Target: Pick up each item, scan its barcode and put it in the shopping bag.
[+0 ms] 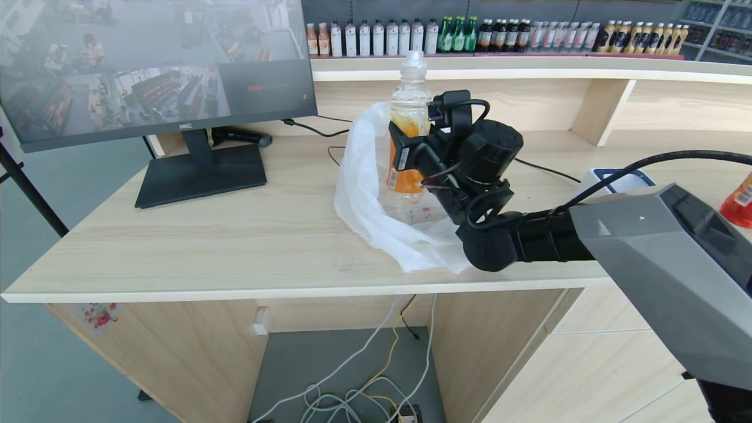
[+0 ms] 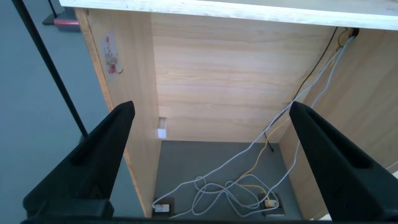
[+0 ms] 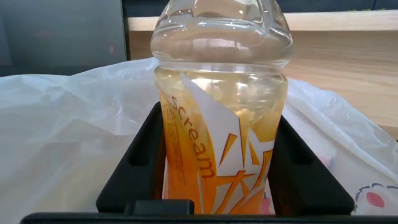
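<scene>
My left pincer point(image 2: 208, 168) is down low, under the top of the table point(image 2: 249, 7). Its two fingers point(image 2: 93, 162) are wide apart and hold nothing. Past them I see the wooden side of the table with a little flower sticker point(image 2: 111, 53) on it. A bunch of wires point(image 2: 214, 194) lies on the floor below.

Up on the table, far to the left, stands a big screen point(image 1: 155, 59) on a black foot. Just behind the foot lies a small black thing point(image 1: 241, 136). I cannot tell what it is.

Near the middle is the white bag point(image 1: 364, 194), soft and crumpled. The bottle point(image 1: 409, 97) stands up straight right at the bag, with the plastic behind it and around its lower part. It has a white cap, a clear top and an orange label. I cannot tell if its bottom touches the table.

My right pincer point(image 1: 405, 154) is clamped on the bottle at the label. From my right wrist I see its black fingers point(image 3: 140, 162) pressing the label, one on each side, and the white bag spread out behind.

Farther right, a white box point(image 1: 611, 176) with a blue top sits on the table, well apart from the bag. At the far right edge is a red bottle point(image 1: 741, 202). At the back, a long row of drinks point(image 1: 493, 36) stands on a shelf.
</scene>
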Robot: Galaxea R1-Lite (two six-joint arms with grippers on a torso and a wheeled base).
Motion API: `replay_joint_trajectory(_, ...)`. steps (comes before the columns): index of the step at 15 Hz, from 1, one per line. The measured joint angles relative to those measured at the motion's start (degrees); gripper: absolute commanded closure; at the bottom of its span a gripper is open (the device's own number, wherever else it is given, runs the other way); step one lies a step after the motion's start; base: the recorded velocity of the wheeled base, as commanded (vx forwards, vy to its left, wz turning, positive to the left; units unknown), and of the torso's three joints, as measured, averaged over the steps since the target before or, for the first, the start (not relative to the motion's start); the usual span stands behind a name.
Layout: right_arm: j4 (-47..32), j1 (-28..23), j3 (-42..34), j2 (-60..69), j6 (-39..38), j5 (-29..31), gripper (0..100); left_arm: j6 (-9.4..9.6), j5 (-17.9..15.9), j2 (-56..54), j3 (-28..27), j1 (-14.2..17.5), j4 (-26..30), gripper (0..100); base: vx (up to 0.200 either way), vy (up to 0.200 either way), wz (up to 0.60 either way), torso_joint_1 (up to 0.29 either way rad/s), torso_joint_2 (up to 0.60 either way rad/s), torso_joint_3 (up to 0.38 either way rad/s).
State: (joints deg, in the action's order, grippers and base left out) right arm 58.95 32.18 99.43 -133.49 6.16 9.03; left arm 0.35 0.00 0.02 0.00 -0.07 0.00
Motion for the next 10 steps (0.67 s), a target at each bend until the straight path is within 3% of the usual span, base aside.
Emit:
replay_joint_trajectory(5, 0.1, 0.0, -0.9, 0.2, 0.5, 0.1, 100, -0.02, 0.0, 0.0, 0.0, 0.0, 0.0, 0, 0.000, 0.000, 0.00, 0.000, 0.00, 0.000)
replay_joint_trajectory(10, 0.1, 0.0, -6.9, 1.4, 0.5, 0.0, 100, 0.00, 0.0, 0.0, 0.0, 0.0, 0.0, 0, 0.000, 0.000, 0.00, 0.000, 0.00, 0.000)
